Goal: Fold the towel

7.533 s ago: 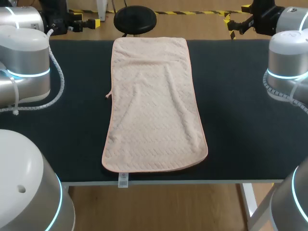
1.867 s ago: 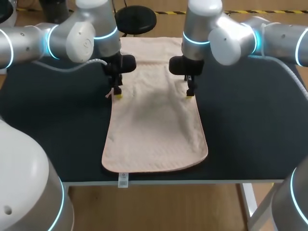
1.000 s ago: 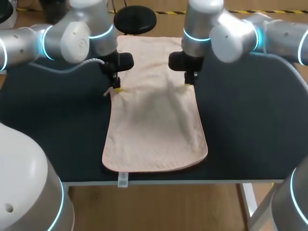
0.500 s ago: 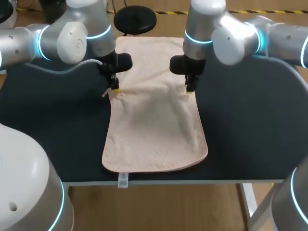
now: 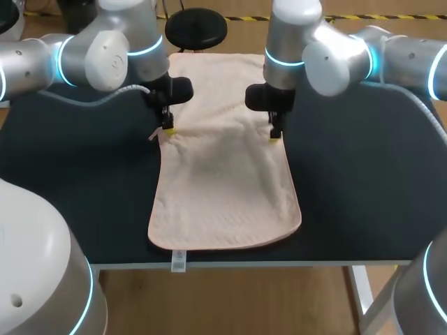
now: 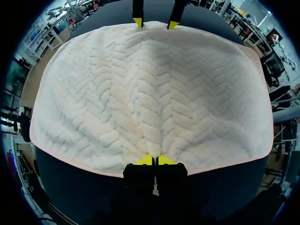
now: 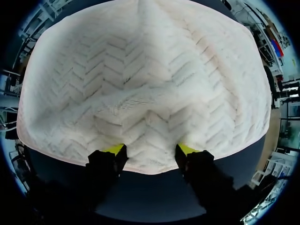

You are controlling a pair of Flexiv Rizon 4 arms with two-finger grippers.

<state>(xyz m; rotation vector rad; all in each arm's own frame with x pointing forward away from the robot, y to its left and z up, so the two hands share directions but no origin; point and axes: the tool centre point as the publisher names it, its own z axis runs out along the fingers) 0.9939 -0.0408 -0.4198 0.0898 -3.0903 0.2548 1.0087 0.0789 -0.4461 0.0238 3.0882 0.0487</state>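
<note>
Left gripper (image 6: 153,160) is pinched tight on the pink towel's (image 6: 150,93) hem, as its wrist view shows. Right gripper (image 7: 151,150) spreads wide astride the opposite hem. Only the head view shows the towel lengthwise on the table (image 5: 363,181), with the grippers at its 9 and 3 o'clock edges.

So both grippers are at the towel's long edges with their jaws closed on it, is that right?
Not both. The left gripper has its jaws closed on the towel, but the right wrist view shows the right gripper with jaws apart at the towel's edge, not pinching it.
</note>
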